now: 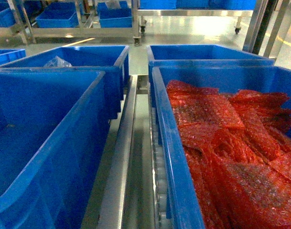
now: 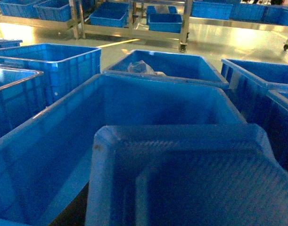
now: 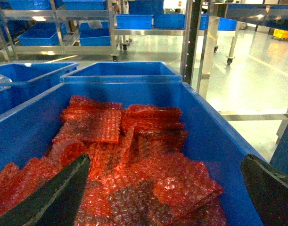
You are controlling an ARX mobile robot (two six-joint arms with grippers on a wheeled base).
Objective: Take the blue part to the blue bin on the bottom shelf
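The blue part [image 2: 191, 179], a ribbed tray-like piece with a raised rim, fills the near bottom of the left wrist view. It is held just above the near end of a large blue bin [image 2: 49, 155] and hides my left gripper's fingers. That bin [image 1: 40, 143] shows bare inside in the head view. It stands on the bottom shelf, whose steel rail [image 1: 119, 171] and white rollers [image 1: 159, 191] run between the bins. My right gripper [image 3: 162, 197] is wide open over red bubble wrap [image 3: 148, 174].
The red bubble wrap lies in a blue bin [image 1: 176, 167] on the right. Behind stand two more blue bins, the left one [image 1: 88, 57] holding a clear plastic bag [image 1: 57, 62]. Steel racks on wheels [image 1: 135, 28] with blue bins stand across the shiny floor.
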